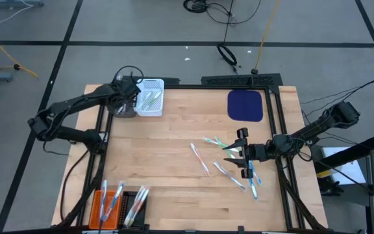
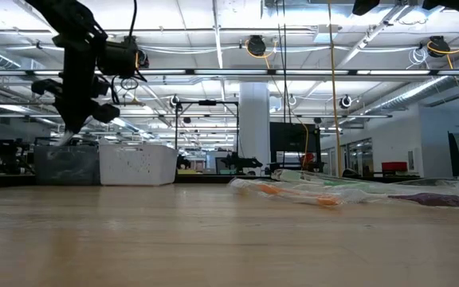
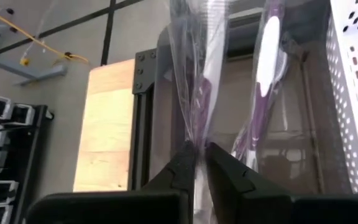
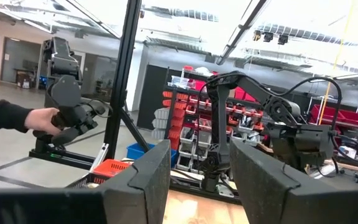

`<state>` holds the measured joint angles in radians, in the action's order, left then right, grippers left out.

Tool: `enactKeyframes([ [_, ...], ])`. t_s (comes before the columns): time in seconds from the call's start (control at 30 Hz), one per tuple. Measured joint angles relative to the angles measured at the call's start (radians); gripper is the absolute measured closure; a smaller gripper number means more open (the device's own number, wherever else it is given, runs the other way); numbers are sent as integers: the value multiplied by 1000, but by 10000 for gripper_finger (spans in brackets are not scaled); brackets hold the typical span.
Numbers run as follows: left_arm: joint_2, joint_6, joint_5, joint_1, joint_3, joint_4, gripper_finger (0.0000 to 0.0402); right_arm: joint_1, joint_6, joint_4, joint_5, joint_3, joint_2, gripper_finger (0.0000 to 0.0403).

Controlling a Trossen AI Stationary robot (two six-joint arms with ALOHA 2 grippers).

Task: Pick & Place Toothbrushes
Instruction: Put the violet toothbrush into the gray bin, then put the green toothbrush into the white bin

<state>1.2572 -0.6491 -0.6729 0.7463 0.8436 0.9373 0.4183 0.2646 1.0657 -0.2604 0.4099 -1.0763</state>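
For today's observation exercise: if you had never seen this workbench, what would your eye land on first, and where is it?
Probably the loose toothbrushes scattered on the wooden table at its right side, with the right gripper open directly over them. Next, the left gripper at the far left corner, over a grey bin beside the white basket, pinching the clear wrapper of a purple toothbrush.

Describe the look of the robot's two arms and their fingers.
Both arms are dark, nearly black, built of slim jointed segments with black cables trailing from them. The left gripper and right gripper each end in two fingers: thick, matte black, blocky, with slanted inner faces. No markings show on them.
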Motion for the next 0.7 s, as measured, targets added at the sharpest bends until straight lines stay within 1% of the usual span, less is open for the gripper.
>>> enactKeyframes([
  [0.07,0,1,18,5,0,-4,364,0,2,1,0,0,0,248],
  [0.27,0,-12,24,15,0,1,337,0,2,0,0,0,0,248],
  [0.37,0,-12,44,13,0,0,318,0,2,0,0,0,0,248],
  [0.57,0,-14,47,13,0,-1,275,0,2,0,0,0,0,248],
  [0.7,0,-1,52,13,0,2,257,0,2,-1,0,0,0,248],
])
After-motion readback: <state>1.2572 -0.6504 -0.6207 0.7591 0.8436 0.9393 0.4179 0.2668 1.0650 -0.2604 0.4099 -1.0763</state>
